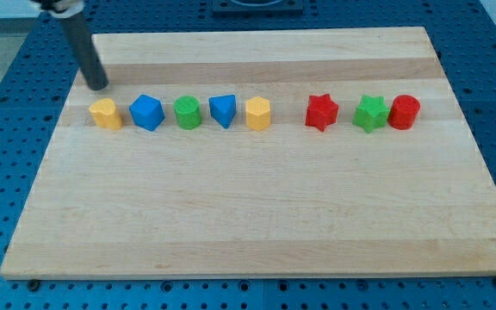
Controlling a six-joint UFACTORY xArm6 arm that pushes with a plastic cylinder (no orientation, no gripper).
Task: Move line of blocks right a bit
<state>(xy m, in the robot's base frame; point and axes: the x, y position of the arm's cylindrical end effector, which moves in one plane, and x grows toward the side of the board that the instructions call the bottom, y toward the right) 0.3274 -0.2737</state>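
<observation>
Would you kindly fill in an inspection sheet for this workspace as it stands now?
Surface: wooden board, lying on a blue perforated table.
Job's things: one row, from the view's left: yellow block, blue block, green block, blue block, yellow block, a gap, red star, green star, red cylinder.
Clutter: nothing seen.
Claw: none; my tip sits just behind the leftmost yellow block, apart from it.
Cables: nothing seen.
Surroundings: blue table, with a grey surface beyond it at the left and a red object at the right edge.
</observation>
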